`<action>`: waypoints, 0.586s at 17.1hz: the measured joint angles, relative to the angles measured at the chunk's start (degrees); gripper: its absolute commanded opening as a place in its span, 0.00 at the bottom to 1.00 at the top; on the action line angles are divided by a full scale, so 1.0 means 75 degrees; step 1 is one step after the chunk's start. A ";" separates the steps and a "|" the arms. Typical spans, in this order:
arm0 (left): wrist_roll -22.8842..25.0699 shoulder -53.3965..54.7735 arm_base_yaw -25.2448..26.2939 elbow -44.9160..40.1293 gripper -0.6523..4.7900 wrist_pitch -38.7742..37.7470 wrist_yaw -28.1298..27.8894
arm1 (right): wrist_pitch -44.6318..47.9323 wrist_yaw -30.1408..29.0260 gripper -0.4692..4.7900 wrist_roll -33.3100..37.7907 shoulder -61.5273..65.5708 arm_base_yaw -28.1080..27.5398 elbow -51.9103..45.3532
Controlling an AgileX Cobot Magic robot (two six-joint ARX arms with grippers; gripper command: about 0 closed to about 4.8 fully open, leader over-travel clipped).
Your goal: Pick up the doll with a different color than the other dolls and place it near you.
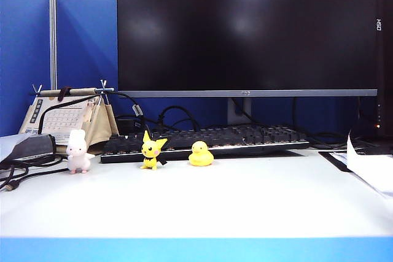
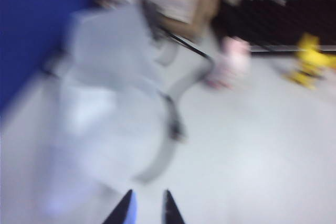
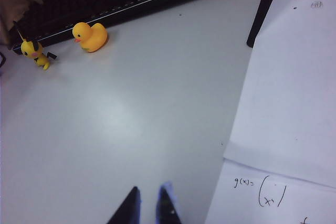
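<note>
Approach is the step in hand: the pink-white rabbit doll (image 1: 78, 151) stands untouched on the white surface (image 1: 245, 200), left of the yellow pointy-eared figure (image 1: 151, 150) and yellow duck (image 1: 200, 154). Left pincer (image 2: 146, 206), tips narrowly parted and empty, hovers well short of it; right pincer (image 3: 148, 205), likewise narrow and empty, hangs near the papers (image 3: 294, 103). Next, the left pincer likely must widen and descend around the rabbit.

The paper sheet (image 3: 283, 129) carries handwritten "g(x)="; the monitor (image 1: 245, 29) edge lettering is too small.
</note>
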 measured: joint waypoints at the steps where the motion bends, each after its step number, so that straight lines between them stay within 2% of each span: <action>1: -0.0087 0.0000 0.0000 0.0000 0.24 0.0000 0.0507 | 0.0000 0.0000 0.19 0.0000 0.0000 0.0000 0.0000; 3: -0.0111 0.0000 0.0000 0.0000 0.24 -0.0070 0.0842 | 0.0000 0.0000 0.19 0.0000 0.0000 0.0000 0.0000; 6: -0.0111 0.0000 0.0000 0.0000 0.24 -0.0822 0.0822 | 0.0000 0.0000 0.19 0.0000 0.0000 0.0000 0.0000; 10: -0.0102 0.0003 0.0000 -0.0006 0.24 -0.0854 0.0816 | 0.0000 0.0000 0.19 0.0000 0.0000 0.0000 0.0000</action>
